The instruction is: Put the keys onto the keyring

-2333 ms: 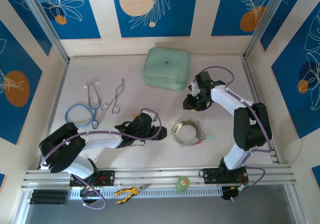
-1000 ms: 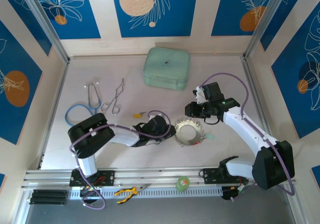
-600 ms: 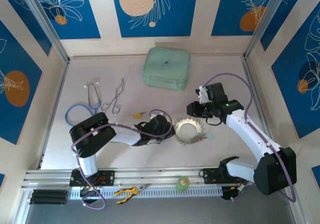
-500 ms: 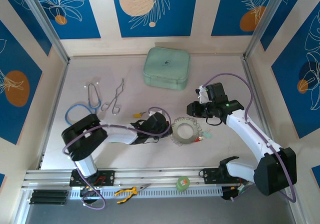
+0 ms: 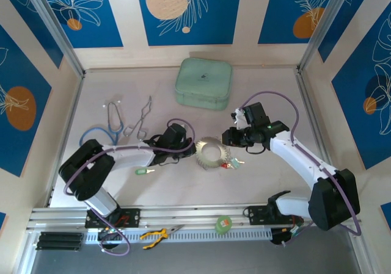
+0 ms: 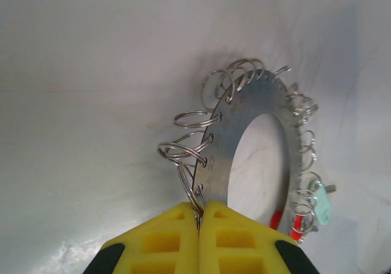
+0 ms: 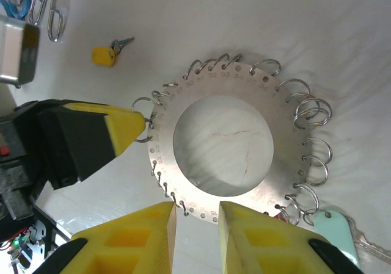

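Observation:
The keyring, a flat silver disc with a hollow centre and many small wire loops round its rim, lies mid-table. My left gripper is shut on one loop at its left edge; in the left wrist view the yellow fingertips pinch that loop below the disc. Red key heads and a pale green one hang on the front right rim. My right gripper stands open over the disc's back right rim, holding nothing. A yellow-headed key and a green-headed key lie loose.
A mint case sits at the back. The blue stethoscope and metal forceps lie at the left. Yellow pliers and a green tape roll rest on the front rail.
My left gripper has shut on a rim loop and pulled the keyring left and a little back. A green-headed key now lies bare on the table. My right gripper followed the ring leftward.

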